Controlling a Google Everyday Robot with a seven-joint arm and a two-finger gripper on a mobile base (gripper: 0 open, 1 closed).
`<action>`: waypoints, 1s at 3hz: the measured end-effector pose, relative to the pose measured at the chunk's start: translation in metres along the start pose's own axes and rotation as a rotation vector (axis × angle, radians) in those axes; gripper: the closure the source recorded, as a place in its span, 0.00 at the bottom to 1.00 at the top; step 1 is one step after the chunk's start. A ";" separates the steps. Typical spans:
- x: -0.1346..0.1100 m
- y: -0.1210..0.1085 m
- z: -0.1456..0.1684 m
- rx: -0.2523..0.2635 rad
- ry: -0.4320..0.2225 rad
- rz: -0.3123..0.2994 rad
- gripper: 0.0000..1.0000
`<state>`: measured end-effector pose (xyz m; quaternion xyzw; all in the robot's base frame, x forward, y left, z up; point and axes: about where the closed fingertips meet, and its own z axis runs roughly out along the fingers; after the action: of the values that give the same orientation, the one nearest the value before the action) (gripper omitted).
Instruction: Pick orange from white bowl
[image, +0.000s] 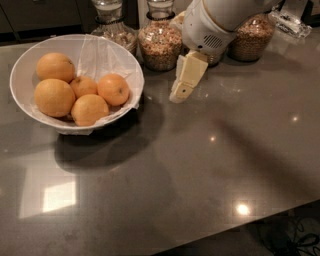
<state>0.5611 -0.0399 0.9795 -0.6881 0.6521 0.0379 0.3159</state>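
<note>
The white bowl (22, 70), lined with crinkled translucent wrap, stands at the left of the dark counter. It holds several oranges. The deeper reddish orange (113, 89) with a small dark speck lies at the right side of the bowl, next to the rim. Two larger, paler oranges (54, 97) lie at the left, and the smallest one (83, 85) is in the middle. My cream-coloured gripper (181, 91) hangs from the white arm to the right of the bowl, above the counter, apart from the bowl and holding nothing.
Four glass grain jars (160, 42) stand in a row at the back, behind the bowl and the arm. A clear plastic item (290, 22) lies at the far right. The counter's front edge runs along the bottom right.
</note>
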 end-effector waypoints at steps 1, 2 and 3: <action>-0.025 -0.009 0.017 -0.013 -0.081 -0.022 0.00; -0.048 -0.011 0.031 -0.048 -0.158 -0.046 0.00; -0.048 -0.011 0.031 -0.048 -0.158 -0.046 0.00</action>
<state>0.5750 0.0169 0.9813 -0.7051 0.6082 0.1003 0.3505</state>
